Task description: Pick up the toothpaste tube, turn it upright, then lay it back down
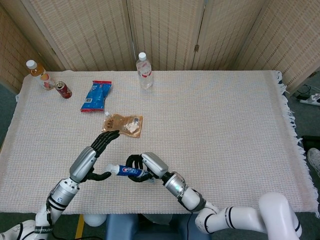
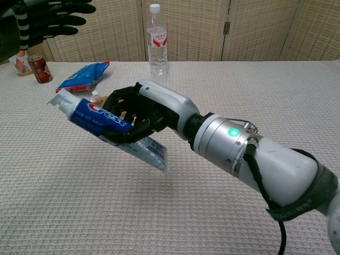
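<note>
My right hand (image 1: 145, 166) (image 2: 139, 112) grips a blue and white toothpaste tube (image 1: 127, 171) (image 2: 102, 121) off the table. The tube tilts with its white cap (image 2: 61, 100) up and to the left and its flat crimped end (image 2: 153, 155) lower right. My left hand (image 1: 95, 152) is raised just left of the tube with fingers spread and nothing in it; in the chest view only its dark fingers (image 2: 62, 16) show at the top left corner. The thumb of the left hand lies close to the cap in the head view.
A brown pouch (image 1: 123, 124) lies on the woven cloth (image 1: 225, 125) just beyond the hands. Farther back sit a blue snack bag (image 1: 96, 95), a clear water bottle (image 1: 144, 70), a red can (image 1: 63, 90) and an orange drink bottle (image 1: 39, 73).
</note>
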